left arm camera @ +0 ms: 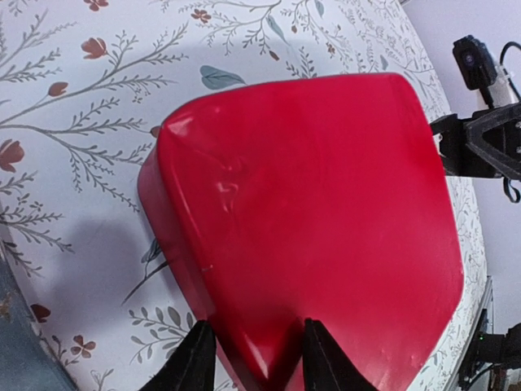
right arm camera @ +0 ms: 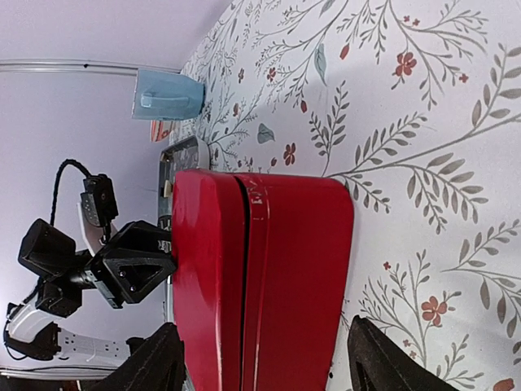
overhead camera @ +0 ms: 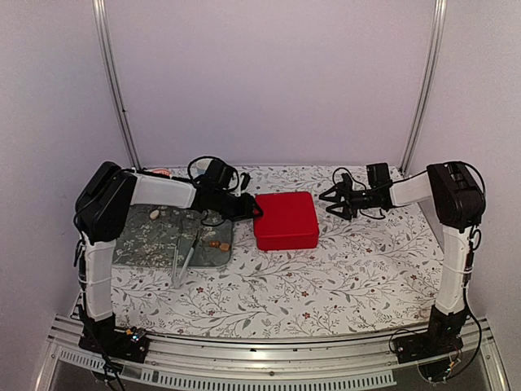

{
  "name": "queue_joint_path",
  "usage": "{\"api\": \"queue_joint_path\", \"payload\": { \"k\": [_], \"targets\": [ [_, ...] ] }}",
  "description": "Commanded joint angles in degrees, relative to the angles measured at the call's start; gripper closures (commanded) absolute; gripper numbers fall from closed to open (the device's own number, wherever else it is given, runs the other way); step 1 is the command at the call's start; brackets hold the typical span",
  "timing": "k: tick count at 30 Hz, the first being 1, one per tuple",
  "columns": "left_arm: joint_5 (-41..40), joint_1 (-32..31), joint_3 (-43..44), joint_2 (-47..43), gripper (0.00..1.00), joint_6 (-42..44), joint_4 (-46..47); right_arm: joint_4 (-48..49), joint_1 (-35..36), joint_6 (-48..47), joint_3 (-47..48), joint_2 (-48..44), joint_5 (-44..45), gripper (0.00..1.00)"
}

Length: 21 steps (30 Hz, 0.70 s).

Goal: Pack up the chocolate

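Red box, shut: you are pinching its left corner in the left gripper, holding the right gripper spread wide just right of it, chocolate lying on the mat to its left, so opening is probably beginning, next needing the lid lifted.

Floral-print cloth covers tabletop, brown blossoms and grey sprigs on white. Red square box sits mid-table, lid on. Grey-green patterned tray lies just left of it. Thin white tongs-like tool rests across tray's near edge, tip reaching onto cloth. Light blue cup stands at table's far edge. Aluminium rail runs along near side; two metal poles rise against pale back wall.
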Motion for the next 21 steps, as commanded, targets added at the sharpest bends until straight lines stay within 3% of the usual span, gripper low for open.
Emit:
{"api": "queue_joint_path", "payload": {
  "k": [1,10,17,21],
  "targets": [
    [0.6,-0.8,1.5,1.2,0.61,-0.7,-0.7,-13.3,3.3,-12.6,5.7,-0.2,3.1,0.29],
    [0.3,-1.4,4.6,2.8,0.57,-1.7,-2.4,-21.8,6.9,-19.2,12.0,4.5,7.7,0.33],
    [0.0,-2.2,6.0,3.5,0.57,-0.9,-3.5,-22.4,6.0,-20.0,12.7,7.1,9.3,0.49],
    [-0.2,-2.3,6.4,3.7,0.53,-0.5,-4.1,-22.4,5.4,-20.2,12.8,8.1,9.5,0.64]
  ]
}}
